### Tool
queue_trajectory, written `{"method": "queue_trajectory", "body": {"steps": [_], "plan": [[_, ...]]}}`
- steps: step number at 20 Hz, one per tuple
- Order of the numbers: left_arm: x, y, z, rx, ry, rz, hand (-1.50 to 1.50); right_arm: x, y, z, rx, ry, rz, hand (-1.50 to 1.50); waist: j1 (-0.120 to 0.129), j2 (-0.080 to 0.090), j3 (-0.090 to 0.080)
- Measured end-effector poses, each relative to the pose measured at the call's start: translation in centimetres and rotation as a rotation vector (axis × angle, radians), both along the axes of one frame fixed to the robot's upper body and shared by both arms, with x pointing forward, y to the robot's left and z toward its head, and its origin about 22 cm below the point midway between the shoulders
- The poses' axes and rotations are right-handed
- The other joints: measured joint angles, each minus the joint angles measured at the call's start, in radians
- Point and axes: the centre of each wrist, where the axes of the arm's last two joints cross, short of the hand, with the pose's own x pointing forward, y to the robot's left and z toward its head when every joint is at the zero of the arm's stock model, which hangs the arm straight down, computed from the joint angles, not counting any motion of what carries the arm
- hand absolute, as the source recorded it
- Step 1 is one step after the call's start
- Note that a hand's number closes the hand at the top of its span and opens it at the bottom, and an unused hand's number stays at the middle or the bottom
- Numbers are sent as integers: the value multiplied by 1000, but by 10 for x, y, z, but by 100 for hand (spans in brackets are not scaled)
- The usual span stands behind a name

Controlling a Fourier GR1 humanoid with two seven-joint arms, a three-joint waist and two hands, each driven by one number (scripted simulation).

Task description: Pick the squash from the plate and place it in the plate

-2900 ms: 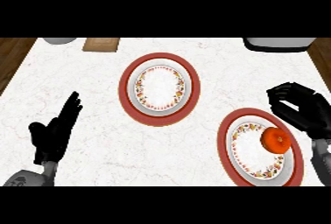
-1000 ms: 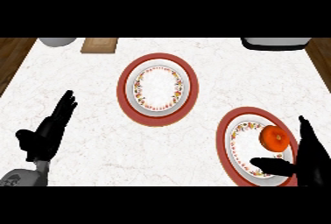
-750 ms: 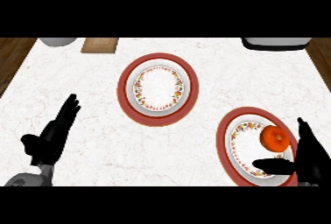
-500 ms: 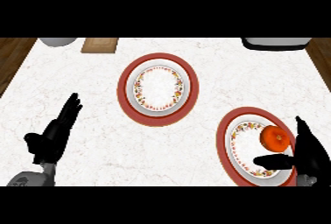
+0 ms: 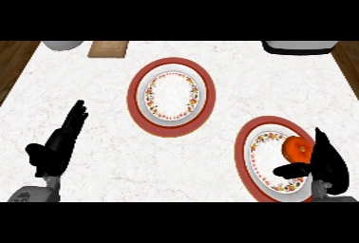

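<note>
An orange squash [image 5: 297, 147] lies on the red-rimmed plate [image 5: 261, 142] at the lower right. My right hand [image 5: 326, 163] stands beside it at the plate's right edge, fingers straight and pointing up, thumb reaching left across the plate just below the squash. It is open and holds nothing. A second red-rimmed plate [image 5: 170, 95] sits bare at the counter's centre. My left hand [image 5: 58, 144] rests open at the lower left, fingers up.
A wooden board [image 5: 108, 48] and a grey bowl [image 5: 63, 44] lie at the far left edge. A dark-and-white appliance [image 5: 297, 46] stands at the far right. Brown wood borders the white marble counter [image 5: 105, 118] on both sides.
My right hand came down from above the squash to the plate's lower right, then crept slightly up and left toward the squash. The left hand shifted a little. The squash stayed put.
</note>
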Motion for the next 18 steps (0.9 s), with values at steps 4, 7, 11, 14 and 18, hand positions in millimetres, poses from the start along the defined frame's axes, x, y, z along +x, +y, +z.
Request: {"method": "queue_trajectory", "body": {"steps": [4,7,11,14,18], "plan": [[2,-2,-4,4,4,0,0,9,-14,-11,2,17,-4,150,0,0,0],[-2,-2,-4,-2,2,-1,0,8,-23,-17,35,18,46,150,1,-2,-2],[-8,7,-2,-3,-7,-2,0,13,-20,-21,26,4,81,150,-2,-5,-9],[-7,9,-1,-1,2,-1,0,15,-22,-30,16,-13,95,150,-4,-9,-17],[-3,8,0,-3,8,-3,0,15,-19,-29,-40,-62,122,150,-5,-9,-16]]}}
